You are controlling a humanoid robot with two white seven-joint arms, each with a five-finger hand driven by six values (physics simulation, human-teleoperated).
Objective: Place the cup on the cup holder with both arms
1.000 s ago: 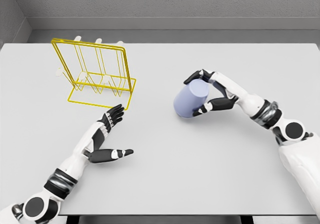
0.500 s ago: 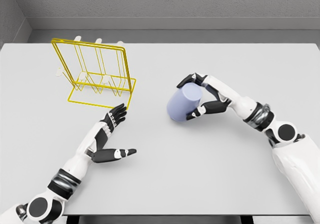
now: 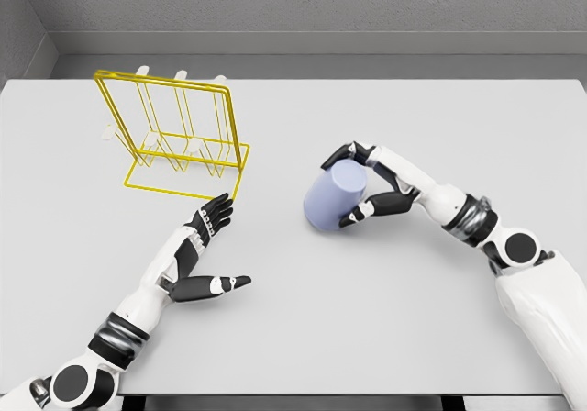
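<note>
On table (image 3: 367, 319): one cup (image 3: 332, 200), one holder (image 3: 179, 140).

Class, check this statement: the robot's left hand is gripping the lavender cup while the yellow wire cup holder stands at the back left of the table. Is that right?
Not quite. In the head view it is the right hand that grips the lavender cup; the left hand is open and holds nothing. The yellow wire cup holder does stand at the back left of the table.
</note>
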